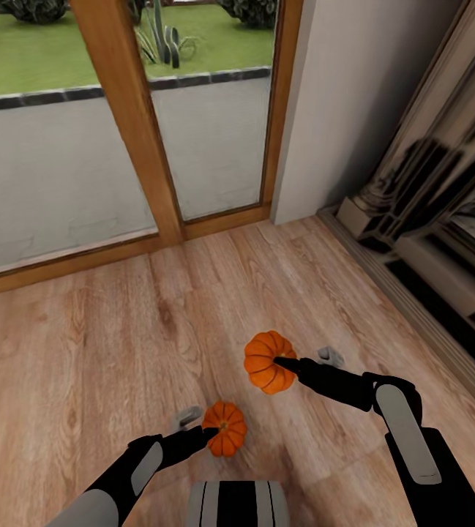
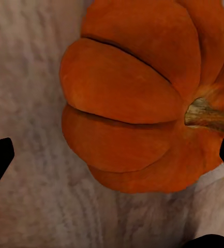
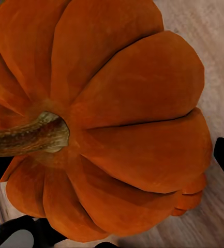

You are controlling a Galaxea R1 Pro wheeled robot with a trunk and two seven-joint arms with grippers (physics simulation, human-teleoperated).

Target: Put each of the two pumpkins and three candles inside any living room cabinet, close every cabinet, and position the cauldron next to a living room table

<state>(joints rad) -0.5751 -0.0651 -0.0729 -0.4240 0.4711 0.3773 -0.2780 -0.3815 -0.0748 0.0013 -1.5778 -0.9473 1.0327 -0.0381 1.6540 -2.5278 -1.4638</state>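
Left end effector (image 1: 209,432) clamped on the smaller-looking pumpkin (image 1: 225,428), right end effector (image 1: 285,363) gripping the other pumpkin (image 1: 268,361); both carried above the wood floor (image 1: 83,351) (stems face the wrist cameras). Glass door (image 1: 127,117) ahead, fireplace surround (image 1: 427,212) along the right wall.

1. Left gripper (image 1: 209,433) fingertips are visible at the left and right edges of the left wrist view, wide apart.
2. Far pumpkin (image 3: 101,119) is cut off at 9 and 12 o'clock in the right wrist view.
3. Fireplace (image 1: 442,219) is cropped at 3 o'clock.
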